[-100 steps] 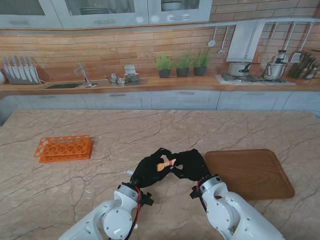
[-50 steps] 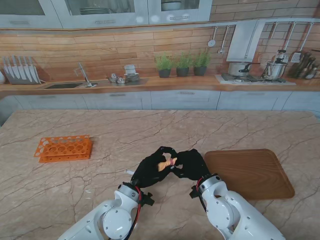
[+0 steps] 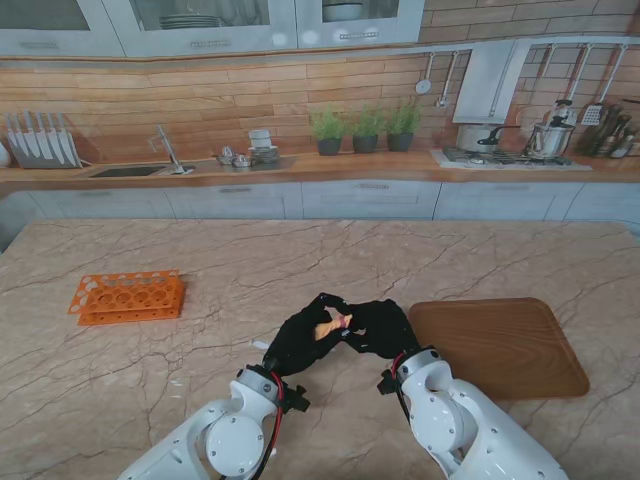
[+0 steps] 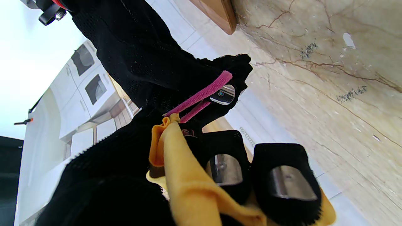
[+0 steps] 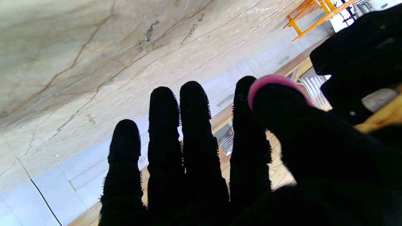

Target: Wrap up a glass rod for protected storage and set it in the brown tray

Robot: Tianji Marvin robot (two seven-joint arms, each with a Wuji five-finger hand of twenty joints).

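- Glass rod itself cannot be made out: only a yellow cloth bundle [image 3: 325,330] shows, held above the marble table [image 3: 300,260] between the two gloved hands, just left of the brown tray [image 3: 500,345].
- Marble table spreads wide, with the two hands meeting near its middle, close to me.
- Brown tray lies flat on the table to the right of the hands, apart from the bundle.
- Orange rack [image 3: 127,296] sits well apart on the left side.
- Left hand [image 3: 300,340] has its fingers curled around the yellow cloth bundle [image 4: 185,175], gripping it (two metal-tipped fingertips [image 4: 292,182] press against the fabric).
- Right hand [image 3: 382,328] has a pink elastic band [image 4: 201,95] looped over one fingertip [image 5: 276,97], stretched taut toward the gathered end of the cloth; its other four fingers [image 5: 191,125] stand straight and side by side.
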